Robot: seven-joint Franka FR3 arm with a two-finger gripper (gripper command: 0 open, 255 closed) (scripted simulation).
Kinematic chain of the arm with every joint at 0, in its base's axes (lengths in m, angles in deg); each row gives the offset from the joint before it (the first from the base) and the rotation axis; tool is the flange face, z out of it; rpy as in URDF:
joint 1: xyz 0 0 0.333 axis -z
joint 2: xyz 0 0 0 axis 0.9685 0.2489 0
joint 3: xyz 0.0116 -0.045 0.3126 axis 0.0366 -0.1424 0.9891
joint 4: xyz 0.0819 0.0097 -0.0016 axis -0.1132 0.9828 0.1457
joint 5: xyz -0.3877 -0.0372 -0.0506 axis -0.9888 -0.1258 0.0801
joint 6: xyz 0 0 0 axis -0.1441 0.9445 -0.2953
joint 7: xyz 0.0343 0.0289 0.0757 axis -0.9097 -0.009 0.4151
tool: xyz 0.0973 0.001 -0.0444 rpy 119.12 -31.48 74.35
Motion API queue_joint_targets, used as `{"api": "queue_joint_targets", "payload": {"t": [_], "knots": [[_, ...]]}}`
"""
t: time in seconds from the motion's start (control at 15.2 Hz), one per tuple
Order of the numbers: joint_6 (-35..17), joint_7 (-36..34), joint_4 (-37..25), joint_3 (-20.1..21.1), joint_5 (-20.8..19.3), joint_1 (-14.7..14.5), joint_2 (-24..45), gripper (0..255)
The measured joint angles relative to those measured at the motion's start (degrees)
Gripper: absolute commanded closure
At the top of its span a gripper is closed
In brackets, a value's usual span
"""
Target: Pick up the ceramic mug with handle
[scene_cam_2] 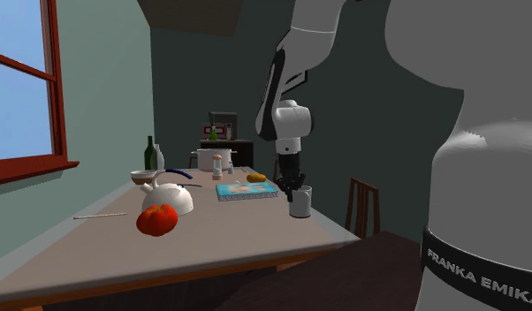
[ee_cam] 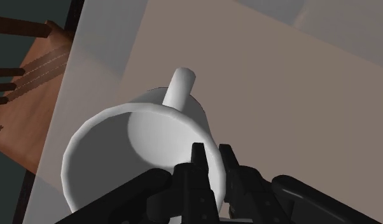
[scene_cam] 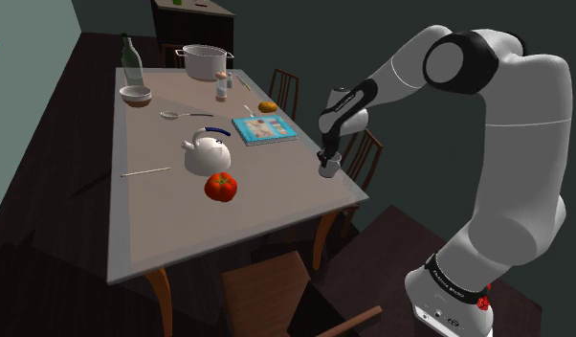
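Right, starting with the shoulder view: the white mug (scene_cam: 330,169) stands close to the counter's (scene_cam: 181,215) edge, at about three o'clock from the white kettle (scene_cam: 208,153) and well apart from it. My end effector (scene_cam: 325,158) reaches down onto its rim from above.

Next, in the second exterior view, the mug (scene_cam_2: 300,203) looks to rest on the counter (scene_cam_2: 96,256), at roughly three o'clock from the red tomato (scene_cam_2: 157,219). My end effector (scene_cam_2: 293,187) hangs near upright over it.

Lastly, the wrist view shows my end effector (ee_cam: 212,153) clamped on the mug's (ee_cam: 120,146) wall, with one of the fingers (ee_cam: 198,162) inside the bowl and the other outside. Taking my grip as six o'clock on the rim, the handle (ee_cam: 179,89) juts out near four.

Judging by this, the lift is the step in hand. A pinch on a thin wall lets the mug swing, so I should keep the squeeze firm and rise straight and slowly. I would avoid any tilt, since the counter's edge and a chair (ee_cam: 31,95) lie just beyond.
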Motion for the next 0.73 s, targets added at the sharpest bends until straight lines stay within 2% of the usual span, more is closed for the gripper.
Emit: {"api": "queue_joint_targets", "payload": {"t": [0.73], "knots": [[6.02, -0.12, 0.68, -0.79, -0.95, -0.58, -6.77, 255]]}}
